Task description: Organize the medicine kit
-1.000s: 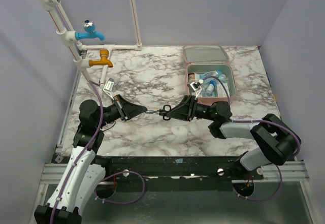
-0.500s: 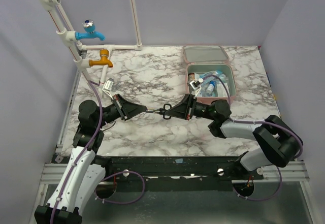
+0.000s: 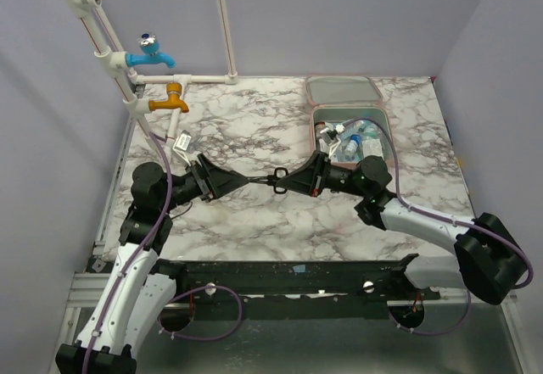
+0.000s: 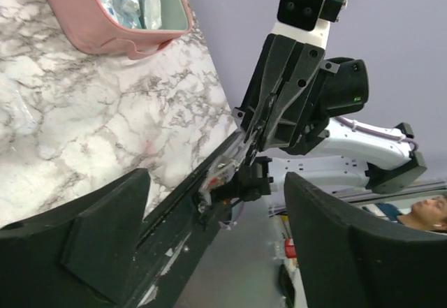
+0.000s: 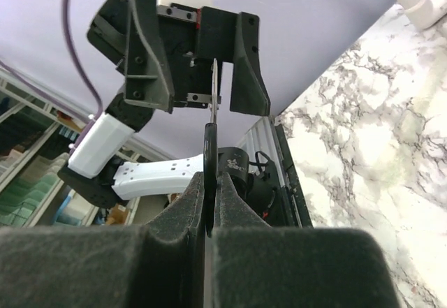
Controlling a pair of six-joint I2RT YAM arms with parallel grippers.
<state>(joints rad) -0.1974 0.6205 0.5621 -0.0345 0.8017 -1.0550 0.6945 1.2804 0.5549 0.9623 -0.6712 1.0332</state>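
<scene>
My right jaws (image 5: 207, 182) are clenched on the black handle of a slim tool (image 5: 211, 91), with the handle pinched flat between the pads. Its thin metal blade points away from the medicine kit (image 3: 342, 91) towards my other arm. My left jaws (image 4: 216, 182) are released. Their two fingers stand wide apart on either side of the blade, and in my right wrist view neither one presses on it. I cannot tell whether the blade's tip touches the palm behind them.

The two sets of jaws meet nose to nose above the marble desk (image 3: 254, 128), to the near left of the kit and clear of it. My right wrist lies just beside the kit's near wall.

The kit lies open at the far right of the desk. It is a pale pink soft case with its lid folded flat on the far side and its tray on the near side. Small bottles and packets (image 3: 352, 132) lie jumbled inside the tray, and I cannot make out their labels. Well to the left of the kit, a blue tap (image 3: 151, 53) and an orange tap (image 3: 170, 99) hang from a white pipe.
</scene>
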